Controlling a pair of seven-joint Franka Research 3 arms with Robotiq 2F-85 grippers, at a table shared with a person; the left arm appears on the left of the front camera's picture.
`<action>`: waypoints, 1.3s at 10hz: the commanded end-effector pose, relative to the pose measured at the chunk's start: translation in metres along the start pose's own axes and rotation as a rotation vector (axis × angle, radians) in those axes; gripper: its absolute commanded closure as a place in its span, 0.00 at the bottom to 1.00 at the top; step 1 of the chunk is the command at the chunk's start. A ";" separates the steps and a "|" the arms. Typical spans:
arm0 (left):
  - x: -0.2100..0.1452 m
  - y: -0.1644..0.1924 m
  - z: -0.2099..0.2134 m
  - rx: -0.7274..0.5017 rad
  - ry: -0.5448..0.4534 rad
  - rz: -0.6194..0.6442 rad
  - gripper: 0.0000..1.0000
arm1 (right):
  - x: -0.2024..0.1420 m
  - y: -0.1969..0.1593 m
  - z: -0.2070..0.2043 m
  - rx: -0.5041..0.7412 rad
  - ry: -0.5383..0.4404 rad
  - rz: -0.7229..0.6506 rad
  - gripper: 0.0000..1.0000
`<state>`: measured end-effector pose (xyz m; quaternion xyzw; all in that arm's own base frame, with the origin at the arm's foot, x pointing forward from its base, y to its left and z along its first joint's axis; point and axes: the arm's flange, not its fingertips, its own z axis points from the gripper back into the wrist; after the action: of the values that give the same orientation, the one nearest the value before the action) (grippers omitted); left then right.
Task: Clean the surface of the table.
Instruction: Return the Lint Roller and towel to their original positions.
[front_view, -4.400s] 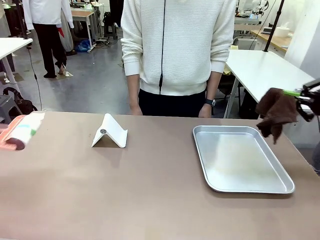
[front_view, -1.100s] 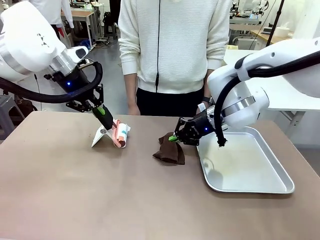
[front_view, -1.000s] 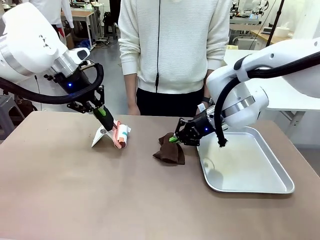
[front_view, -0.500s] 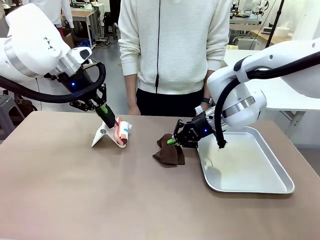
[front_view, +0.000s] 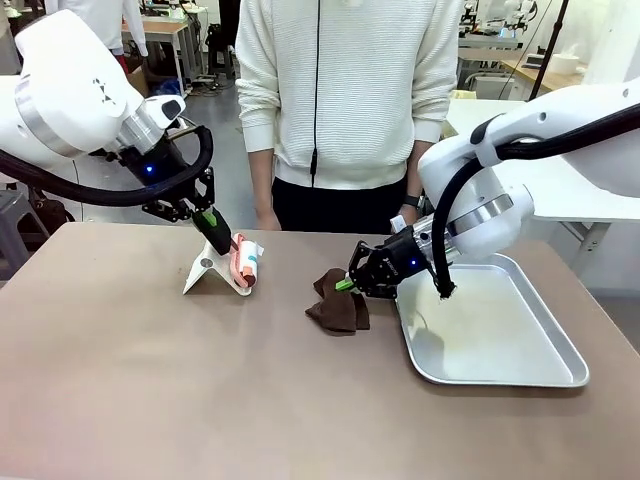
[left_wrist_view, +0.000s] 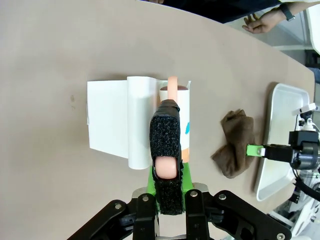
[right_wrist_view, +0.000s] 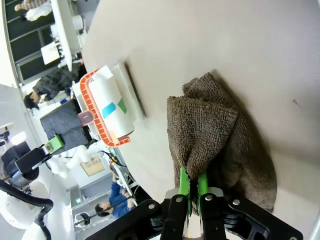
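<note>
Right gripper (front_view: 345, 284) pinches a brown cloth (front_view: 338, 305) on the bench (front_view: 200, 380); left gripper (front_view: 232, 246) grips a lint roller (front_view: 246, 264) by the white stand (front_view: 208, 271)

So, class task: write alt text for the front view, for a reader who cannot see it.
Two white robot arms work at a brown table: the right gripper presses a brown cloth onto it beside a metal tray, and the left gripper holds a lint roller over a white stand. A person stands behind.
</note>
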<state>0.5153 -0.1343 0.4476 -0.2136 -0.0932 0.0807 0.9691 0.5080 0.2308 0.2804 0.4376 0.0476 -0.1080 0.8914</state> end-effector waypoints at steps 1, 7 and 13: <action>0.007 -0.005 0.000 0.021 -0.023 0.020 0.79 | 0.007 0.002 0.001 -0.007 0.017 -0.003 0.94; 0.007 -0.002 -0.006 0.060 -0.015 0.044 0.79 | 0.007 0.001 0.000 -0.004 0.029 0.001 0.94; 0.007 0.002 -0.004 0.060 -0.016 0.049 0.79 | 0.007 0.000 -0.001 0.001 0.035 -0.002 0.94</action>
<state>0.5206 -0.1345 0.4411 -0.2005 -0.0898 0.0948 0.9710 0.5078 0.2309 0.2781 0.4413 0.0558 -0.1064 0.8893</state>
